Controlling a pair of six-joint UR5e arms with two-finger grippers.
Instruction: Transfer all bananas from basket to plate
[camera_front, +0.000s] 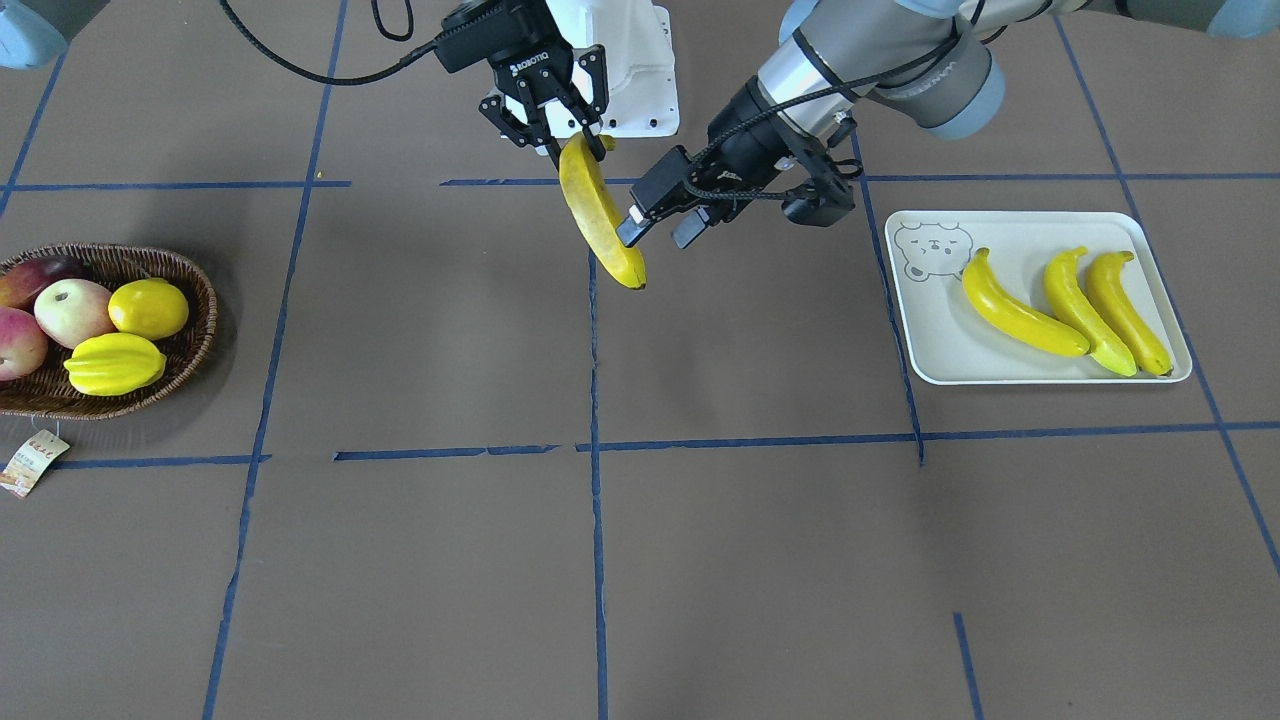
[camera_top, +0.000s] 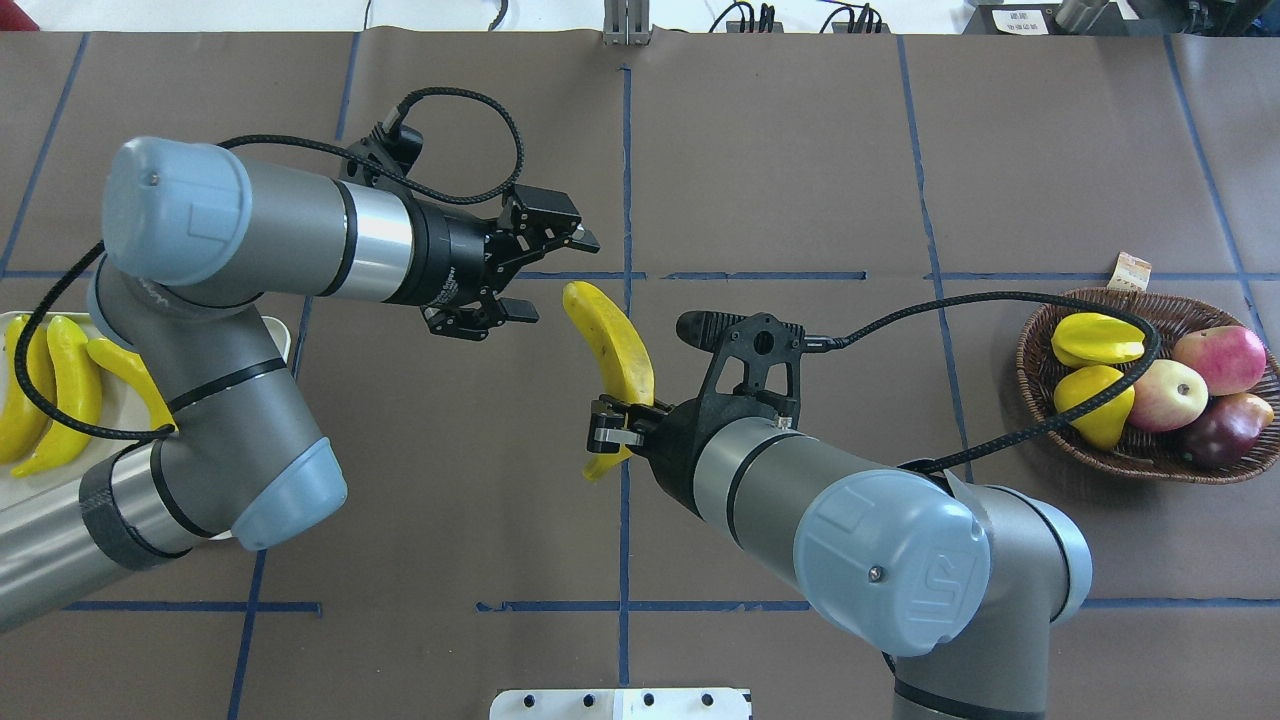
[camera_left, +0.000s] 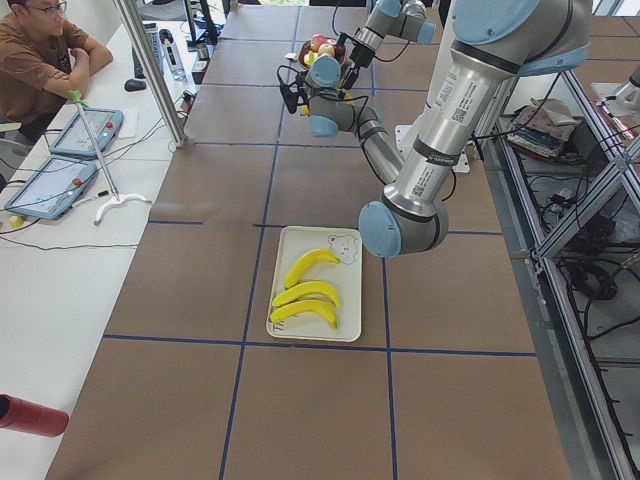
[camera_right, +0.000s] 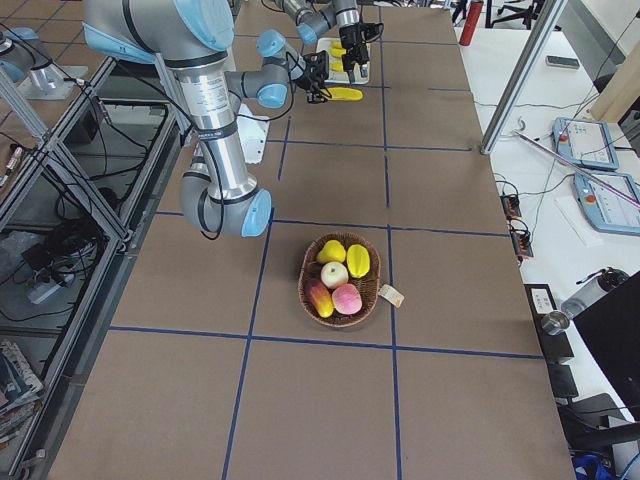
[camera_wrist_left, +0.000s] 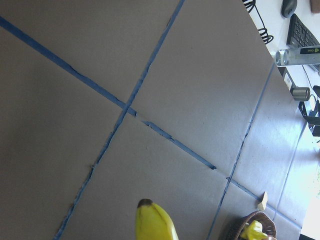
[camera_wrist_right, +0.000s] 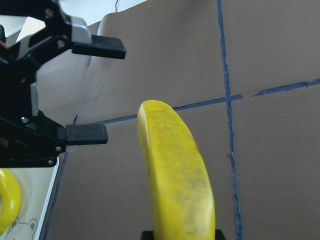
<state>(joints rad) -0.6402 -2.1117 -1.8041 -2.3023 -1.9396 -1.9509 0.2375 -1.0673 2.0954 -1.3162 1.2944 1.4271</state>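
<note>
- Overhead exterior, far 9 o'clock: noting the plate (camera_front: 935, 335) partly hidden beneath the left arm, carrying three bananas (camera_top: 50, 395) side by side.
- Moving toward centre: finding the left gripper (camera_top: 560, 278) with fingers spread wide, gripping nothing, hovering just beside the fourth banana (camera_top: 612, 345), at its 10 o'clock.
- At centre: seeing that fourth banana raised off the table (camera_top: 800, 150), pointing roughly to 12 o'clock, with the right gripper (camera_top: 612, 432) clamped on its 6 o'clock end.
- Far 3 o'clock: spotting the basket (camera_top: 1140, 462) holding a starfruit (camera_top: 1095, 340), a lemon-like fruit (camera_top: 1095, 400) and reddish fruits (camera_top: 1215, 360), but no banana.
- Judging the step as a mid-air hand-over of the last banana, right to left, with most of the job looking done.
- Expecting the next move to call for sliding the spread fingers around the free upper half, squeezing, only then loosening the right grip, and afterwards carrying toward the bare part of the plate near the bear print.
- Watching for a slip, given the smooth curved skin and a hold at one end only.
- Underneath: seeing flat brown sheeting crossed by blue tape lines.
- Beyond, in the exterior left view at 10 o'clock: glimpsing a person (camera_left: 40, 55) seated at a white bench with tablets (camera_left: 85, 130) and cables.
</note>
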